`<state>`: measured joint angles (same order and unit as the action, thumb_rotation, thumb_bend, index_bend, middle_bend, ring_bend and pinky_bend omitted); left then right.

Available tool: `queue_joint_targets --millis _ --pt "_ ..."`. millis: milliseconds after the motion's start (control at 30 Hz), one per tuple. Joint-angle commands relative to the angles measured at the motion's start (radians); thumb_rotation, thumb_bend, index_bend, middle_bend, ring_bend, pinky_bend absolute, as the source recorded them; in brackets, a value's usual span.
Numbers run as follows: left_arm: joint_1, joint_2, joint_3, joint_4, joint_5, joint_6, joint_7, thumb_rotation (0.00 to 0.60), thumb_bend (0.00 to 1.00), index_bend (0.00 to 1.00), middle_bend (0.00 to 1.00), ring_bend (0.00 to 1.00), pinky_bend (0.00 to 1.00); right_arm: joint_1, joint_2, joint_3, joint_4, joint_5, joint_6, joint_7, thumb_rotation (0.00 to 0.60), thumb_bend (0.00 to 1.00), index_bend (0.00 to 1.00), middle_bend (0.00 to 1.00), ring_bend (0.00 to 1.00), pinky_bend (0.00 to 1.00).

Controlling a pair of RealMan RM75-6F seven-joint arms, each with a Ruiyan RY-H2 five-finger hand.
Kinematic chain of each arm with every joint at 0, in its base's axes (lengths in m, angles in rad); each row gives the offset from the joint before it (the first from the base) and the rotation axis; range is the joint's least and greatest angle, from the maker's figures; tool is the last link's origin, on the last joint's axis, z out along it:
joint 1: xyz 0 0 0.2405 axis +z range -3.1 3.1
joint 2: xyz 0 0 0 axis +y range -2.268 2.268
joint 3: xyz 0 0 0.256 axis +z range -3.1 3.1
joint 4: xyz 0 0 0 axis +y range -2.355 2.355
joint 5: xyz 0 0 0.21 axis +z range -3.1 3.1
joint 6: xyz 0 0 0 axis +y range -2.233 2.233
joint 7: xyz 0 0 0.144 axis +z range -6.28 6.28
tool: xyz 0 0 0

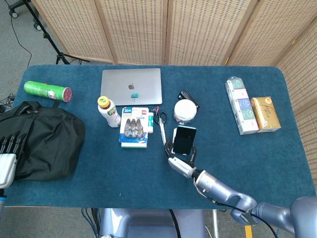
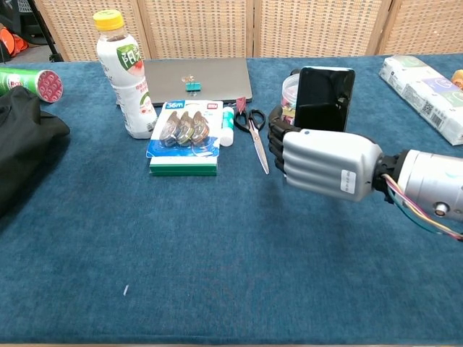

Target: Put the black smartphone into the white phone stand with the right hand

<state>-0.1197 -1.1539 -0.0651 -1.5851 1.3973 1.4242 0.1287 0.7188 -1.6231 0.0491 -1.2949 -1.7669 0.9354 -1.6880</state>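
- Your left hand (image 1: pixel 7 157) sits at the far left edge of the head view, against the black bag (image 1: pixel 42 140); only its dark fingers and a pale block show, and it is open.
- A green can (image 1: pixel 47 90) lies on its side above the bag.
- Your silver laptop (image 1: pixel 131 85) lies closed near the table's far edge, with a white bottle (image 2: pixel 126 74) just in front of its left corner.
- Beside the bottle lies a blister pack (image 2: pixel 183 131), then scissors (image 2: pixel 255 131) on the blue table (image 2: pixel 217 275).
- Your right hand (image 2: pixel 325 163) grips the white phone stand that holds the black smartphone (image 2: pixel 324 98) upright, screen toward the chest view, fingers wrapped around the stand.
- The phone stands right of the scissors and in front of a white-lidded jar (image 1: pixel 185 110); the hand hides its lower edge, and the white phone stand shows as a pale edge around the phone in the head view.
- Far right lie a long white package (image 1: pixel 239 105) and, touching it, a yellow box (image 1: pixel 265 114).
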Motion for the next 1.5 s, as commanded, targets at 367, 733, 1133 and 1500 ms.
queue_joint_targets --millis 367,733,1133,1500 --pt "0.000 -0.001 0.001 0.000 0.002 0.001 0.001 0.600 0.00 0.00 0.00 0.00 0.00 -0.026 -0.003 -0.010 0.000 -0.020 0.046 0.002 0.600 0.23 0.06 0.00 0.00 0.18" --pt "0.001 0.001 0.000 -0.001 0.001 0.002 -0.004 0.600 0.00 0.00 0.00 0.00 0.00 -0.042 0.067 0.002 -0.129 -0.056 0.112 0.052 0.600 0.21 0.00 0.00 0.00 0.09" --pt "0.009 0.011 0.006 -0.010 0.021 0.022 -0.021 0.600 0.00 0.00 0.00 0.00 0.00 -0.010 0.253 0.012 0.000 -0.175 0.412 0.738 0.600 0.03 0.00 0.00 0.00 0.08" --pt "0.025 0.021 0.015 -0.029 0.048 0.053 -0.029 0.600 0.00 0.00 0.00 0.00 0.00 -0.210 0.293 0.101 0.016 0.197 0.513 1.333 0.600 0.00 0.00 0.00 0.00 0.00"
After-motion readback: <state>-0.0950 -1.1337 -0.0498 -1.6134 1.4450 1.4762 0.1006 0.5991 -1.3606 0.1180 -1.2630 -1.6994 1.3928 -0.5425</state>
